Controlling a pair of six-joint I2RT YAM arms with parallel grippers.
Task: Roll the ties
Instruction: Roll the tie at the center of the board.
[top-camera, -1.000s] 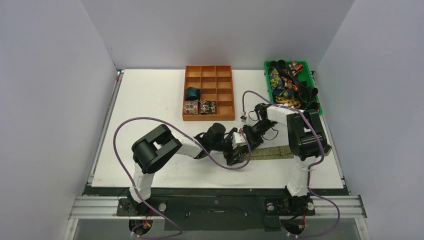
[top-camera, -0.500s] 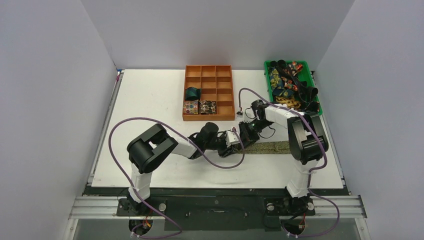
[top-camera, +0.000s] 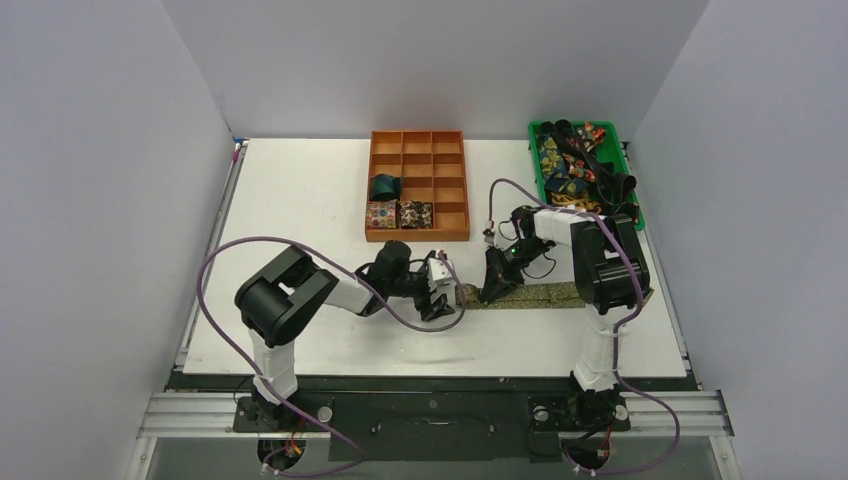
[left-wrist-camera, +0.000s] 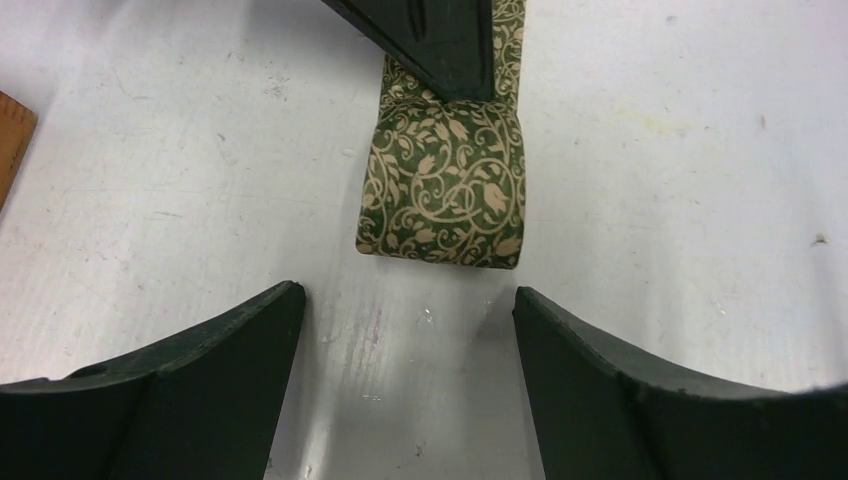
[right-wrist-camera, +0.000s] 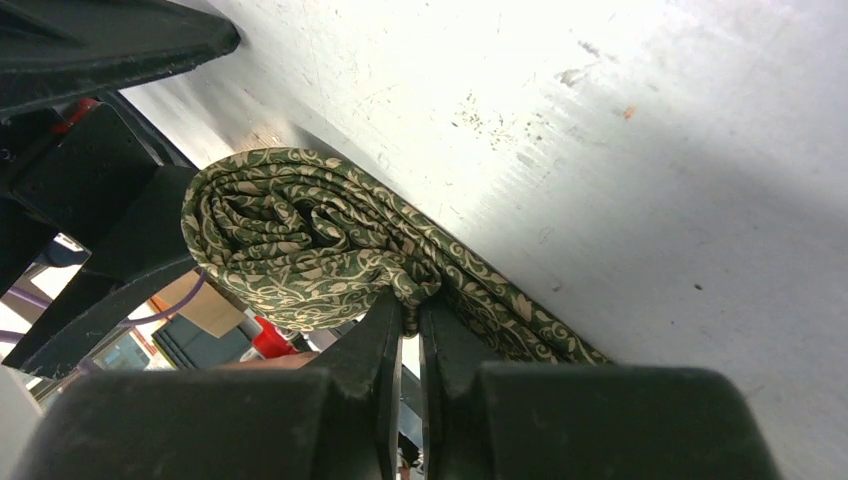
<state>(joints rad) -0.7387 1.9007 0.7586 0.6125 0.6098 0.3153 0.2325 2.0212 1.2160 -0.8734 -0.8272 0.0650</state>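
An olive-green tie with a gold vine pattern lies on the white table, its flat strip (top-camera: 545, 294) running right and its left end rolled into a small coil (top-camera: 468, 295). My right gripper (top-camera: 492, 283) is shut on a fold of the tie at the coil's edge; the wrist view shows the coil (right-wrist-camera: 290, 240) just beyond the pinching fingertips (right-wrist-camera: 410, 300). My left gripper (top-camera: 438, 300) is open and empty, just left of the coil. In its wrist view the coil (left-wrist-camera: 445, 190) lies ahead of the open gripper (left-wrist-camera: 408, 300), with the right gripper's finger (left-wrist-camera: 440, 50) on the tie behind the coil.
An orange compartment box (top-camera: 417, 237) stands behind the grippers with a teal coil (top-camera: 384, 186), a floral coil (top-camera: 380, 214) and a dark coil (top-camera: 416, 213) in its cells. A green bin (top-camera: 536, 160) at the back right holds several loose ties. Purple cables loop beside both arms.
My left gripper has drawn back to the left, off the coil, which now shows between the grippers. My right gripper has stayed shut on the tie at the coil.
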